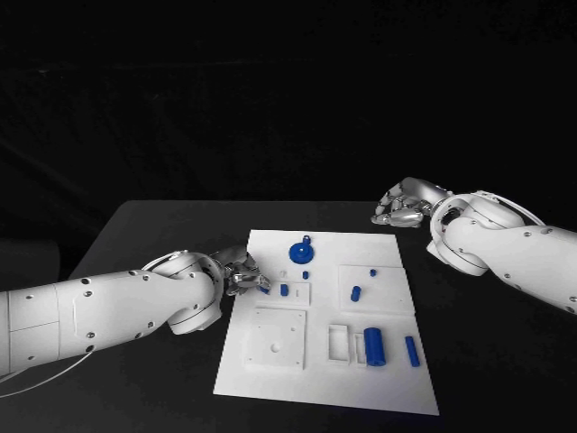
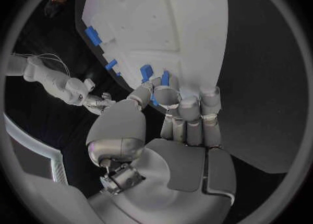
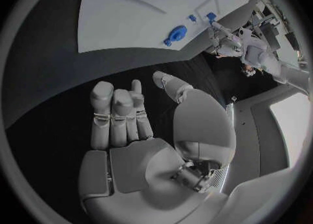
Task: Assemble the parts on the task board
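Observation:
The white task board (image 1: 367, 383) lies mid-table. My left hand (image 1: 242, 273) sits at its left edge, fingers curled; thumb and a finger pinch a small blue part (image 2: 155, 100) beside a short blue peg (image 1: 285, 290). My right hand (image 1: 406, 206) hovers off the board's far right corner, its fingers (image 3: 117, 110) folded over an empty palm. On the board are a round blue piece with a tab (image 1: 299, 250), a blue peg (image 1: 355, 293), a blue cylinder (image 1: 376, 346) and a thin blue bar (image 1: 412, 351).
The board carries raised white blocks, one square block (image 1: 277, 339) near its front left and a slotted one (image 1: 341, 344) beside the cylinder. Black table (image 1: 146, 225) surrounds the board on every side.

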